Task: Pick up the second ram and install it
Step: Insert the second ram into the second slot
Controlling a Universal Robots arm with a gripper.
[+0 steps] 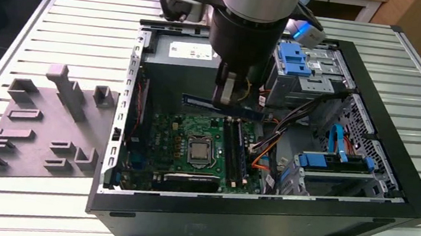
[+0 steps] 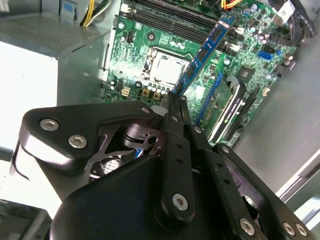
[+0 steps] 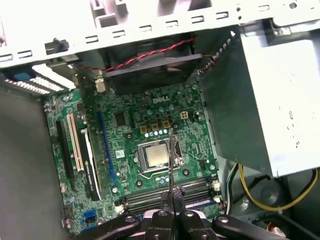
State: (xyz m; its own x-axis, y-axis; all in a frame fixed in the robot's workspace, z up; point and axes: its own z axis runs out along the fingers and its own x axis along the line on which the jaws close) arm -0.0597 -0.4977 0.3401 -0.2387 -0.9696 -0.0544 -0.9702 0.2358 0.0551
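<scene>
Grips the ram (image 1: 223, 106) in the closed end effector (image 1: 224, 99), pinched across its flat faces near mid-length, hanging inside the open case (image 1: 263, 210) above the motherboard (image 1: 169, 134) and clear of it. In the exterior view, lies level and crosswise to the black slots (image 1: 235, 147) beside the CPU socket (image 1: 199, 149); in the first wrist view, shows edge-on as a thin line over the socket. Judged mid-carry, not yet seated. To do it well: turn the ram parallel to a free slot, match notch to key, hold both ends level, lower straight, press evenly rather than at one end. Mind the orange cables (image 1: 267, 145) just beside the slots. Well apart, on the exterior view's left, a grey tray (image 1: 42, 134) on the worktop (image 1: 86, 20)
</scene>
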